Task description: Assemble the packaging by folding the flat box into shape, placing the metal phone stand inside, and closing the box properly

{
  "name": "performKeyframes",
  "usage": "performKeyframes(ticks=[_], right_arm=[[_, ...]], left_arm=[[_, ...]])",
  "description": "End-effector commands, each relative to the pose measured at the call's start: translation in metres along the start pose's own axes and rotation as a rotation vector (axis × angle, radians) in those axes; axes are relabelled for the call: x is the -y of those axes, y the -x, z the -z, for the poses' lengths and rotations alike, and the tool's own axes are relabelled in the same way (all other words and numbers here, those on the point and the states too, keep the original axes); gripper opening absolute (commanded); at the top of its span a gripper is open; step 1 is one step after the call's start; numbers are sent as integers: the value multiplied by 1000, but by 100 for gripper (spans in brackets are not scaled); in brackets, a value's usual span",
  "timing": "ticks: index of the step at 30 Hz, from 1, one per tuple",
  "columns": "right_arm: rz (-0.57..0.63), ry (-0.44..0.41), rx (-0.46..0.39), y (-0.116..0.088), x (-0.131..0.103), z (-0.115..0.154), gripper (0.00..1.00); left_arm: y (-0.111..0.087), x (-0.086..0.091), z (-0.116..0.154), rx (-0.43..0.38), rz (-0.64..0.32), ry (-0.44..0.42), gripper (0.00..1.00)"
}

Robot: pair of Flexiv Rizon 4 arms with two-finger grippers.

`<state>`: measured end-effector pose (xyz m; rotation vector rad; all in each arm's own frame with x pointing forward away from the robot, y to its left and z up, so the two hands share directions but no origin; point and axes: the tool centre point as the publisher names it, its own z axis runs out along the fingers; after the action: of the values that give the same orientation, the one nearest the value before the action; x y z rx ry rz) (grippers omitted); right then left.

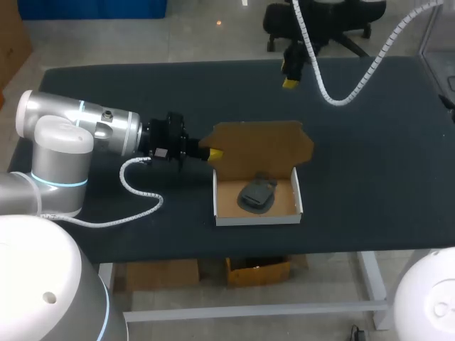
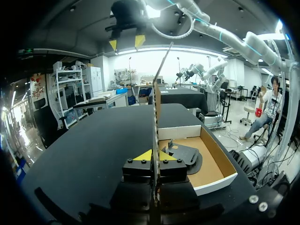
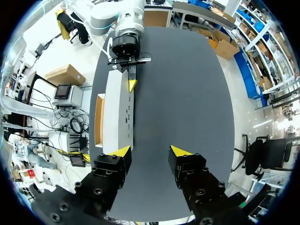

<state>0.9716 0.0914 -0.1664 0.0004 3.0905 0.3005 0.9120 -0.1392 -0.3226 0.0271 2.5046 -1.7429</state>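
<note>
A white cardboard box with a brown inside lies near the table's front edge. Its brown lid stands upright at the back. The dark metal phone stand lies inside the box. My left gripper is shut on the lid's left edge. In the left wrist view the lid runs edge-on between my left gripper's tips, with the stand just beside them. My right gripper hangs high over the table's far side, open and holding nothing. From there my right gripper looks down on the lid's white back.
The black table carries only the box. A white coiled cable trails from my left arm onto the table beside the box. My right arm's cable hangs over the far right.
</note>
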Motion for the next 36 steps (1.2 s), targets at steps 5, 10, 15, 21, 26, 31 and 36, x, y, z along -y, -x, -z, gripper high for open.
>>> performKeyframes(ticks=[5, 10, 15, 21, 26, 31, 36], right_arm=[[28, -120, -67, 5, -24, -24, 49], [37, -139, -77, 2, -34, -38, 52], [39, -145, -99, -5, -36, -57, 53], [54, -158, -104, -20, -41, -62, 53], [62, -165, -95, -25, -44, -63, 54], [65, -171, -89, -29, -44, -66, 53], [65, -169, -84, -34, -41, -69, 53]], left_arm=[[-1, -1, 0, 2, -2, -3, 0], [-1, -1, 0, 2, -2, -3, 0], [-1, -1, 0, 2, -2, -3, 0], [-1, -1, 0, 2, -2, -3, 0], [-1, -1, 0, 2, -2, -3, 0], [-1, -1, 0, 2, -2, -3, 0], [-1, -1, 0, 2, -2, -3, 0]])
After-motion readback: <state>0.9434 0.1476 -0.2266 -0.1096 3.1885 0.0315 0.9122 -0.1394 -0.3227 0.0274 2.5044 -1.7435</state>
